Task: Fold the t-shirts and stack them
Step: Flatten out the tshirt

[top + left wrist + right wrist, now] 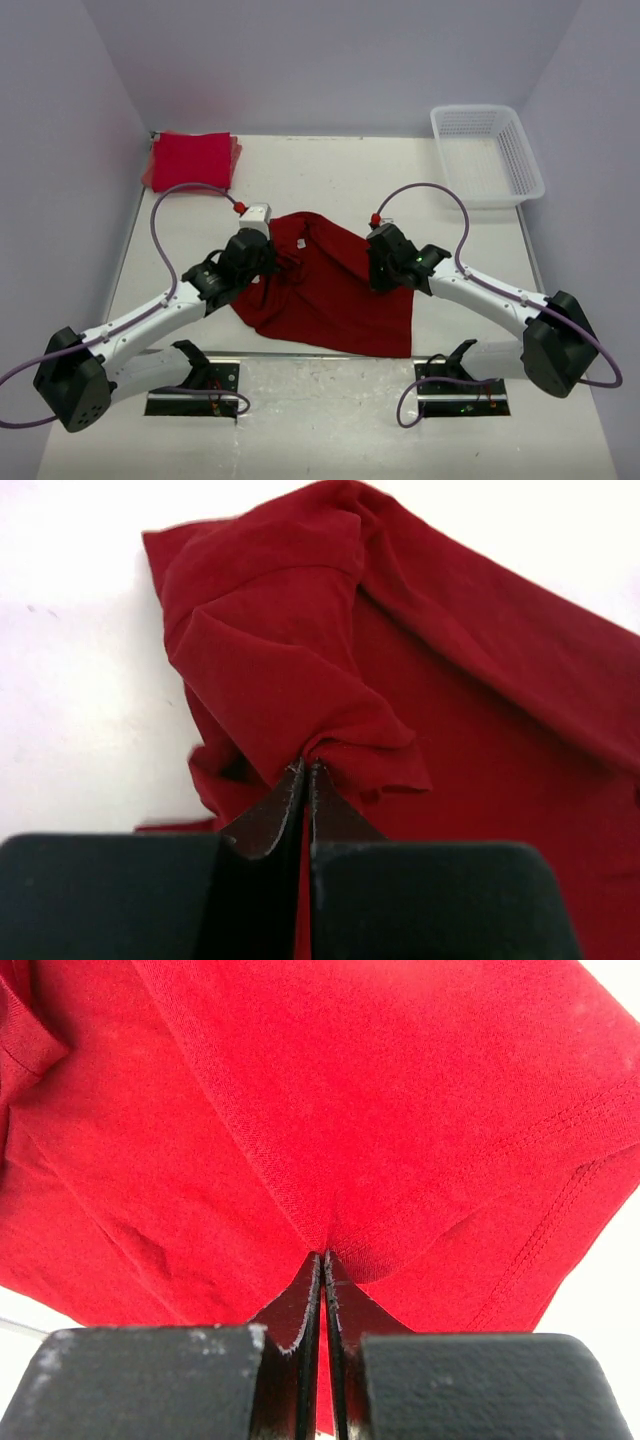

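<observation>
The crimson t-shirt (330,300), at the centre of the table (330,170), is clamped at nine o'clock by the left gripper (305,772) and three o'clock by the right gripper (322,1258); flattening appears in hand, and the left gripper is about to let go while the right one holds still.

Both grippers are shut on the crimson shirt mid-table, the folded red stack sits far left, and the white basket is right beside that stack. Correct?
Not quite. The basket is not beside the stack: the top view shows it in the far right corner, on the opposite side. The rest holds: the left gripper and right gripper are both shut on the crimson shirt.
</observation>
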You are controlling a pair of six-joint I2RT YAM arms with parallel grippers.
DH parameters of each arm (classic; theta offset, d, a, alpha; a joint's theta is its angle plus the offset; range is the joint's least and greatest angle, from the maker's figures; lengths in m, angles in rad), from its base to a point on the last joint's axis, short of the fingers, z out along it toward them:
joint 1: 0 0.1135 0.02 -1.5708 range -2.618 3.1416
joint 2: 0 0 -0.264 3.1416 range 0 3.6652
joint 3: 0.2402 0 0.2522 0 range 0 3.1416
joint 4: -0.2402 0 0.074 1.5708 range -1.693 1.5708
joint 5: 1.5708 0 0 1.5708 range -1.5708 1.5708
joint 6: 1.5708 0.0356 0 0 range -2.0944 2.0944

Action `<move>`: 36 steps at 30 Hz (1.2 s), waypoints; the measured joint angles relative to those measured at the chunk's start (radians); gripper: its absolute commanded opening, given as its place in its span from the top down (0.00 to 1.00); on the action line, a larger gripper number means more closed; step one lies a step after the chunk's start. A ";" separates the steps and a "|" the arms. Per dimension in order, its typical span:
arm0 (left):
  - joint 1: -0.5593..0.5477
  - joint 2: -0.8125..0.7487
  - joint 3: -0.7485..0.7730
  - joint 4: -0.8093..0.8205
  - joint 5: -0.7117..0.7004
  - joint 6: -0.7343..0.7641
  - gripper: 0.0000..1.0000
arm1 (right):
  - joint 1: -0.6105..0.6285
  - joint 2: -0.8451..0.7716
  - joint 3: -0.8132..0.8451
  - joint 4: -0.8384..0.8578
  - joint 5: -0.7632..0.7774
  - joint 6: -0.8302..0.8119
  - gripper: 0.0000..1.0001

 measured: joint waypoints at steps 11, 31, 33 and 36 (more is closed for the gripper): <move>-0.052 -0.064 -0.087 -0.024 -0.027 -0.104 0.61 | 0.000 -0.005 -0.014 0.005 0.000 0.000 1.00; -0.298 0.579 0.409 -0.220 -0.077 0.079 0.87 | 0.000 -0.039 -0.034 0.006 0.011 0.002 1.00; -0.309 0.606 0.420 -0.266 -0.115 0.079 0.87 | 0.000 -0.043 -0.038 0.005 0.012 0.002 1.00; -0.322 0.635 0.446 -0.319 -0.178 0.077 0.87 | 0.000 -0.043 -0.040 0.006 0.011 0.003 1.00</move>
